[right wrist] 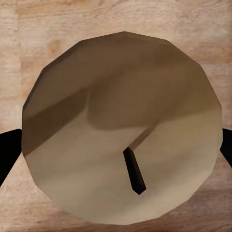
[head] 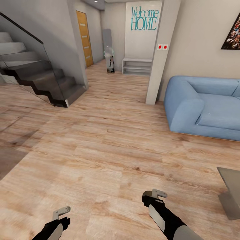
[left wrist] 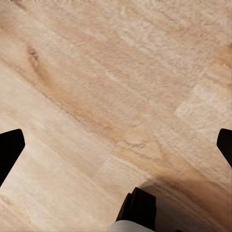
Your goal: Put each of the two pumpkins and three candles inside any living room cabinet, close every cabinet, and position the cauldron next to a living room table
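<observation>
Right gripper [right wrist: 116, 145] is carrying a candle [right wrist: 121, 130] between its fingers, left gripper [left wrist: 116, 145] is hanging wide open, empty, over wood floor [head: 100, 150]; looks mid-transit: table [head: 230, 186] corner at right, cabinet stowing, cauldron placement likely pending

Open wood floor [head: 110, 146] ahead; sofa [head: 203, 106] and table [head: 231, 186] flank right, stairs [head: 40, 80] left.

Teal lettering "Welcome HOME" [head: 144, 19] stands high on the white wall panel [head: 142, 43], near its top edge.
</observation>
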